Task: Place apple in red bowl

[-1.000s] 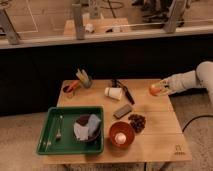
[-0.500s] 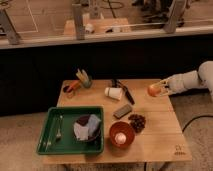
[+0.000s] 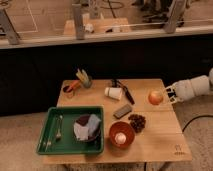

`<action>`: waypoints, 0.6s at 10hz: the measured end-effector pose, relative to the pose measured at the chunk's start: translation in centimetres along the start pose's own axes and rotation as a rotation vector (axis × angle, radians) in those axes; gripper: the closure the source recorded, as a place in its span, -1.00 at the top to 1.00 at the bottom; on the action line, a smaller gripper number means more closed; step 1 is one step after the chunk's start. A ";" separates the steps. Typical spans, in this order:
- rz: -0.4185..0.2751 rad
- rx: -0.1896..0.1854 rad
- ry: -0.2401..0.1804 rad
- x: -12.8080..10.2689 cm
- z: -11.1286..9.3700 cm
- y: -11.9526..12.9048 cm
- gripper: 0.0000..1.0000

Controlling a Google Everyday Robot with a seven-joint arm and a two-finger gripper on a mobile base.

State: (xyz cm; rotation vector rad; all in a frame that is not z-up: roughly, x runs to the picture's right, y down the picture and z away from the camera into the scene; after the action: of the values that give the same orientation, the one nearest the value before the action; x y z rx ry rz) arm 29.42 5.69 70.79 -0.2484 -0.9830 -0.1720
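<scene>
The apple (image 3: 154,97), orange-red with a yellowish patch, is over the right side of the wooden table (image 3: 165,142). My gripper (image 3: 163,95) reaches in from the right edge of the view and is shut on it. The red bowl (image 3: 121,141) stands near the table's front edge, left of and nearer than the apple. A small white ball (image 3: 121,137) lies inside the bowl.
A green tray (image 3: 50,127) at the front left holds a dark bowl with a grey-blue cloth (image 3: 89,127) and cutlery. A tipped white cup (image 3: 113,92), a black tool (image 3: 126,92), a dark block (image 3: 122,111) and a dark cluster (image 3: 136,121) lie mid-table. A green cup (image 3: 84,79) stands at the back left.
The apple and my gripper have risen slightly over the table. Nothing else has moved.
</scene>
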 end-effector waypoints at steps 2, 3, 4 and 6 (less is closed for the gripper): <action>-0.057 -0.040 -0.054 -1.6 0.1 1.1 -1.00; -0.067 -0.047 -0.063 -1.8 0.2 1.1 -1.00; -0.066 -0.047 -0.062 -1.8 0.1 1.2 -1.00; -0.064 -0.048 -0.062 -1.8 0.0 1.4 -1.00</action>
State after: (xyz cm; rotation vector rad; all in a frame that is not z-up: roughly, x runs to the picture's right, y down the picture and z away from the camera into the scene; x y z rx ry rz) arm 28.79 7.06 69.11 -0.2677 -1.0498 -0.2481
